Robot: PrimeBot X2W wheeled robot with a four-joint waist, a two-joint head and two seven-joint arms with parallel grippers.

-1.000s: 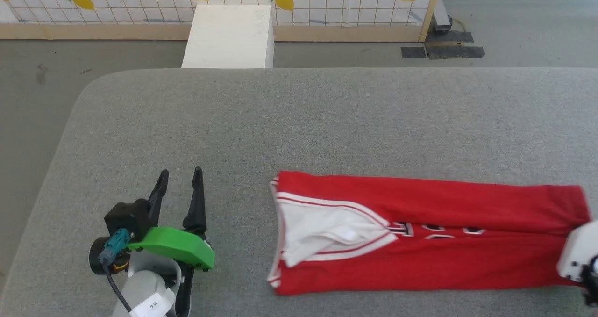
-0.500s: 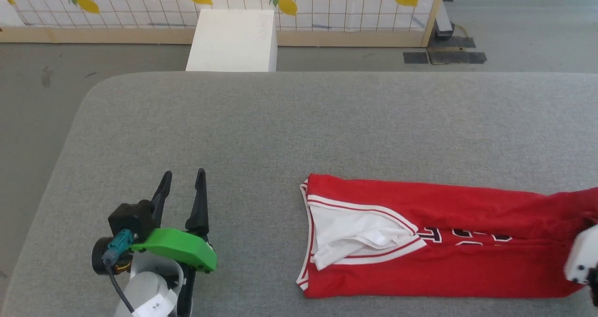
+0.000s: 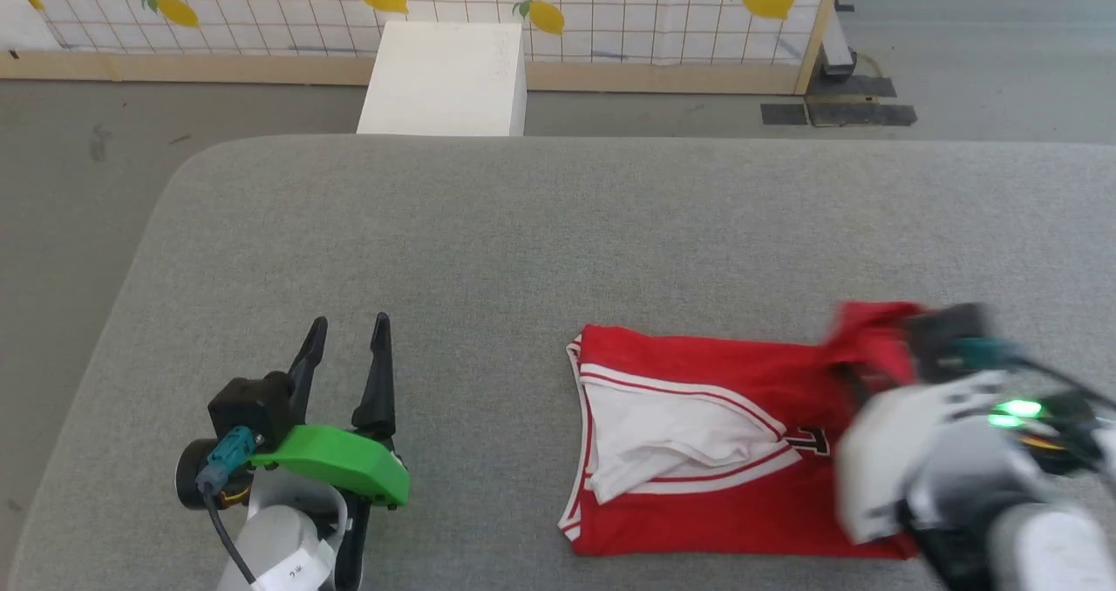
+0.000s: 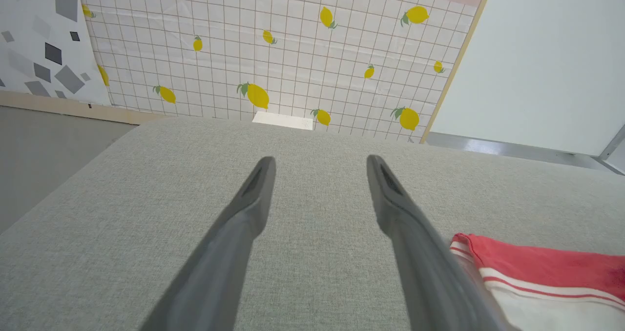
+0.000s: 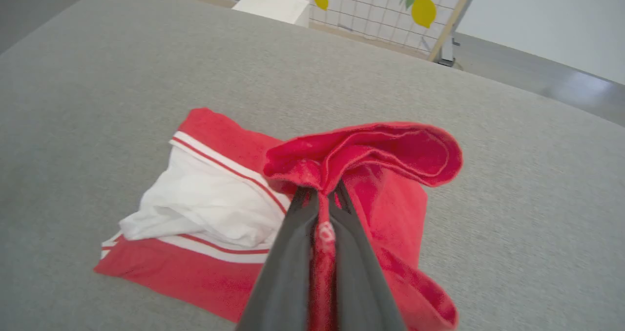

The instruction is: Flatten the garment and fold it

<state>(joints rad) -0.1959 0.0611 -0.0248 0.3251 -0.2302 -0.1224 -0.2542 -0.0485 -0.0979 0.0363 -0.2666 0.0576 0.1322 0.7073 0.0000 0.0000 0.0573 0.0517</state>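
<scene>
The right end effector [image 5: 320, 194] pinches a bunched red edge of the garment [image 3: 697, 504], lifted over the rest lying on the grey table [image 3: 523, 225]. I'd say that single pinch could drag the white-sleeved end or fold it crooked, since the left end effector [image 3: 350, 322], fingers spread, sits apart and pins nothing.

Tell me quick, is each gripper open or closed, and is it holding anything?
Left gripper: open, holding nothing.
Right gripper: shut on a bunched red end of the garment.
</scene>
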